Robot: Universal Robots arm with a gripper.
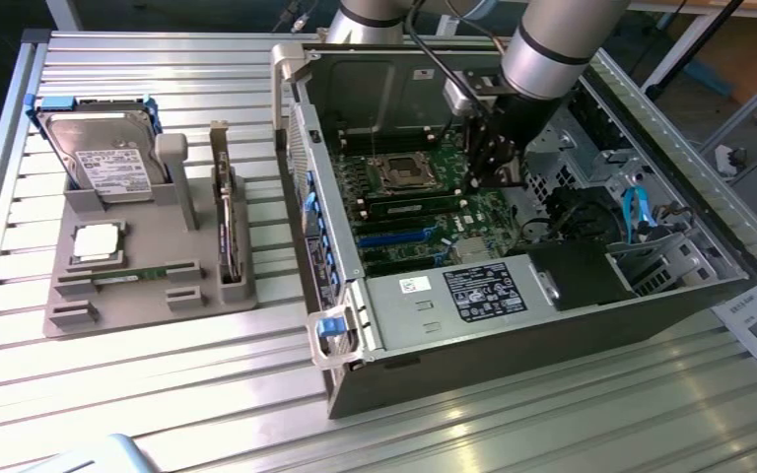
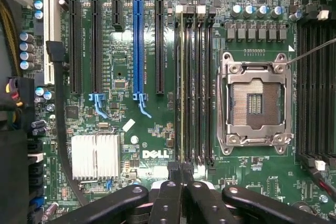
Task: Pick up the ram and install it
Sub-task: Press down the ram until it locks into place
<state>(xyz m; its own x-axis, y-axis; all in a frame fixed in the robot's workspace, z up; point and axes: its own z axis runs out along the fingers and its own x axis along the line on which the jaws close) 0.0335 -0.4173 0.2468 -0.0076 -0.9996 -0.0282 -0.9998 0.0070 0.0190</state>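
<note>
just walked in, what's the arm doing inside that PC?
The arm is inside the open case, with its gripper shut over the memory slots beside the empty CPU socket. A thin board edge, apparently the ram, stands in the slot in line with the gripper. I can't tell whether it is gripped or just being pressed. The grey holder outside the case holds the hard drive.

One hard drive [image 1: 105, 148], one computer case [image 1: 484, 355]
</note>
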